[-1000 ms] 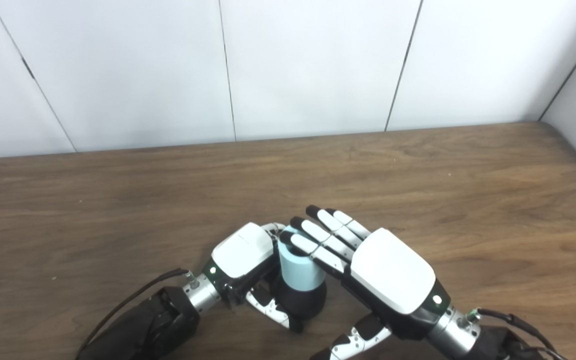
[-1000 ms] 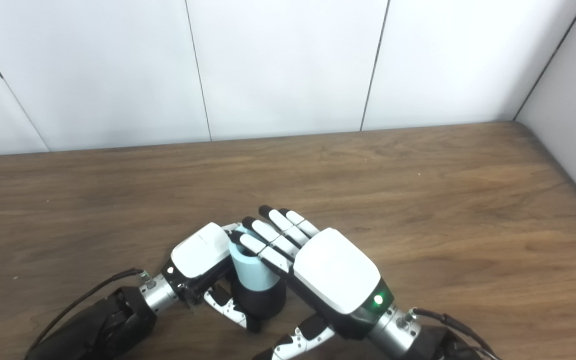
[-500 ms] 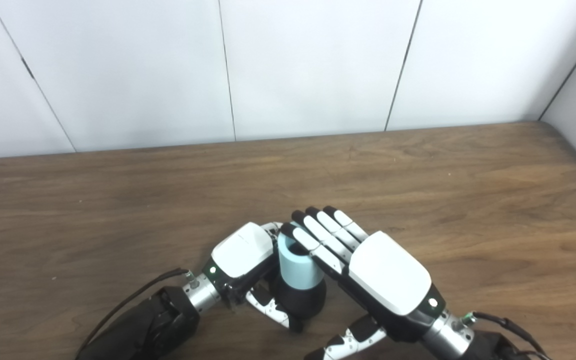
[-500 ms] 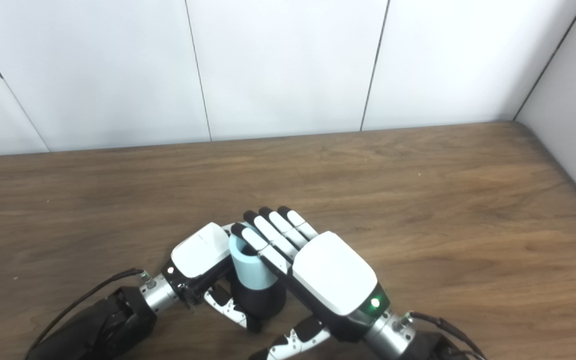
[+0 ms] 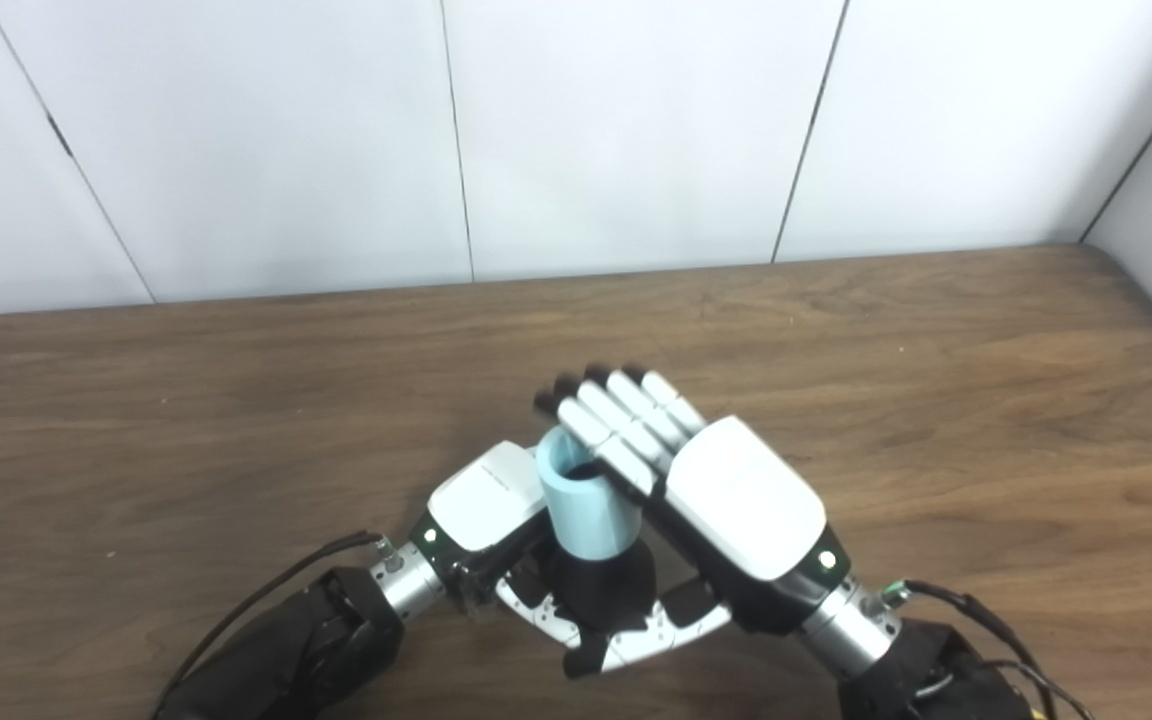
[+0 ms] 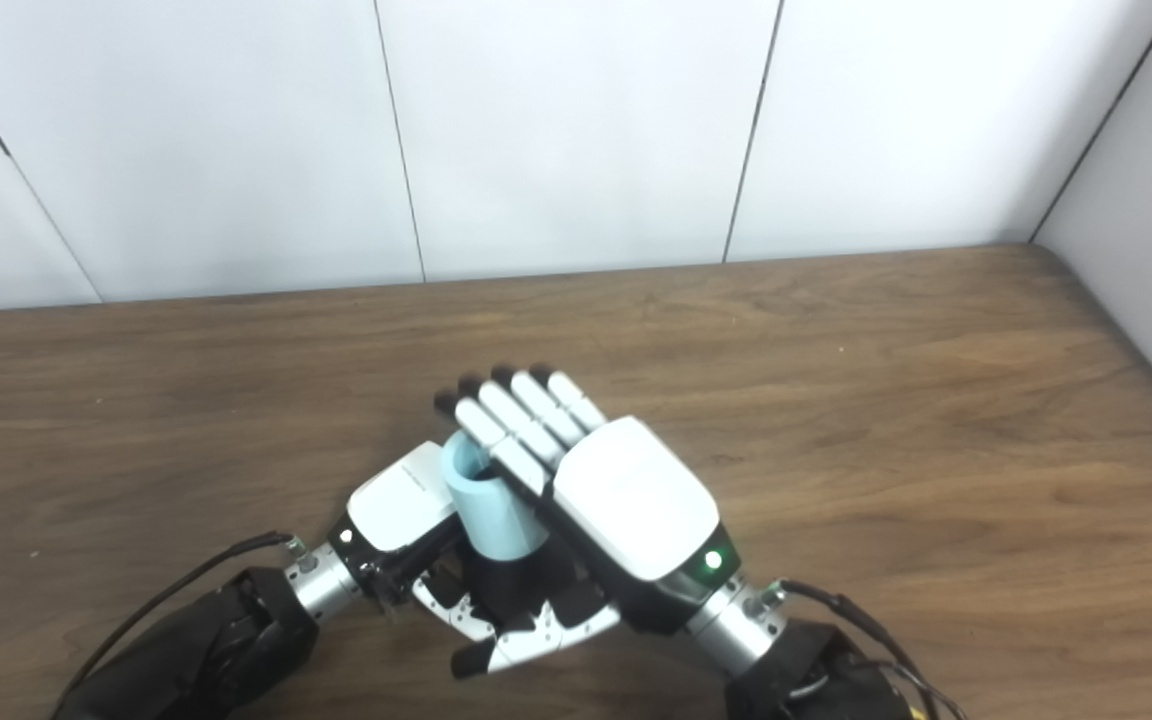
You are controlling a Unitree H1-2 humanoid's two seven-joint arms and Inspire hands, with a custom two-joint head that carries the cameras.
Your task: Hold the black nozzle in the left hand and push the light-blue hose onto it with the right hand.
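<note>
Compared with a second ago, our right hand (image 5: 726, 495) has risen and moved in over the light-blue hose (image 5: 584, 495). Its fingers (image 5: 608, 420) now lie straight and pressed together across the right side of the hose's open rim, reaching past it toward the far wall. Its thumb, which hung free before, now lies low against the black nozzle (image 5: 601, 590). The hose and nozzle have stayed at about the same height, and the hose now tilts slightly to the left, its mouth more open to view.

We read this as the pushing step itself: the hose already sits on top of the nozzle, and the flat of our right hand seems placed to press it down. We cannot tell how deep it is seated, since the joint is partly hidden by the hands.

Our left hand (image 5: 488, 495) sits just left of the hose and is clamped around the nozzle, holding it on the table (image 5: 936, 340). The right hand holds nothing; it only rests flat against the hose.

Counting: one hose, one nozzle, two hands, one wooden table.
</note>
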